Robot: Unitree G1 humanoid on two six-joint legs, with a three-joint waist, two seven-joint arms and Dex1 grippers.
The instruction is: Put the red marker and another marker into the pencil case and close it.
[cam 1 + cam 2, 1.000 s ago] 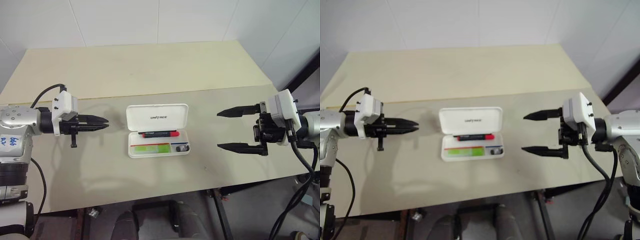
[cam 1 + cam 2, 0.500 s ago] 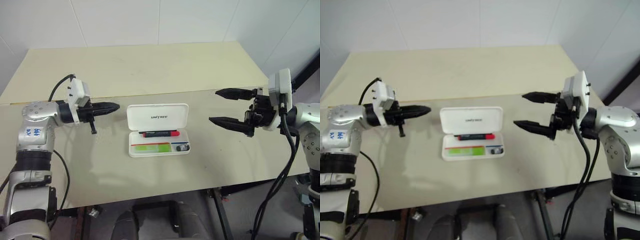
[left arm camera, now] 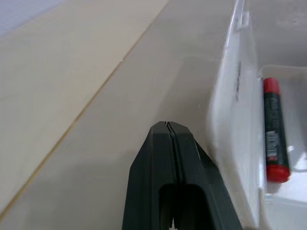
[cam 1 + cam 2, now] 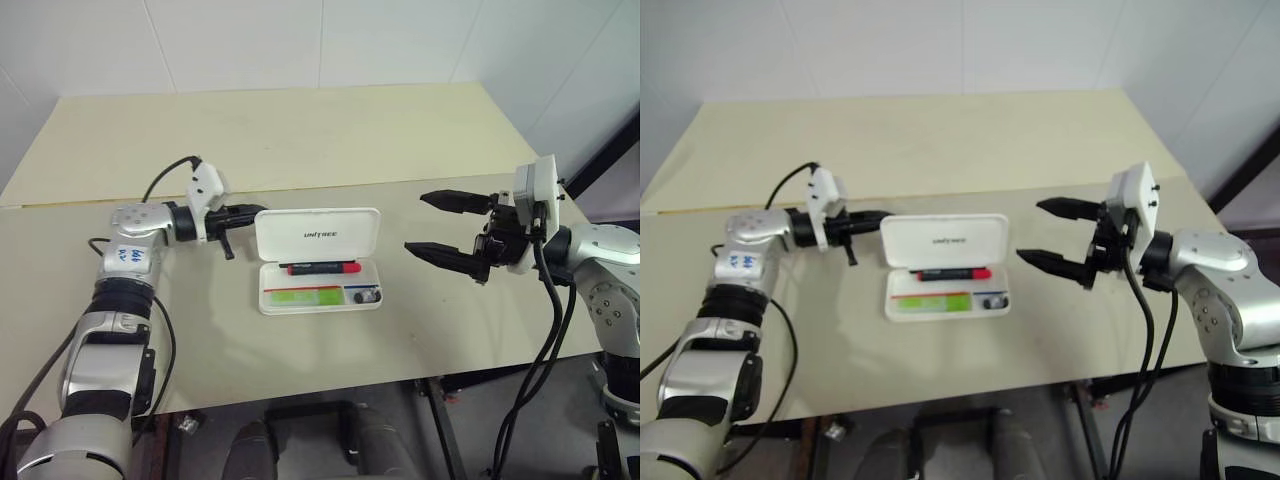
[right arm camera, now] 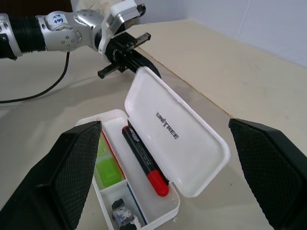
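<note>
The white pencil case (image 4: pixel 318 233) lies open in the middle of the table with its lid tilted back. Inside it, the red marker (image 4: pixel 320 268) lies along the back of the tray and the light-green marker (image 4: pixel 303 295) in the front compartment. My left gripper (image 4: pixel 250 211) is shut and empty, its tip right at the lid's left edge; whether it touches the lid (image 3: pixel 230 96) I cannot tell. My right gripper (image 4: pixel 415 222) hangs open and empty above the table, to the right of the case and apart from it. Its fingers (image 5: pixel 79 167) frame the open case.
A small dark stubby piece (image 4: pixel 364 295) sits in the tray's front right compartment. The beige table (image 4: pixel 300 130) stretches far behind the case, with a seam running across it just behind the lid. The table's front edge is close to the case.
My left gripper, still shut, has swung right and forward up to the lid's left edge. The right gripper has turned and edged a little toward the case, still open.
</note>
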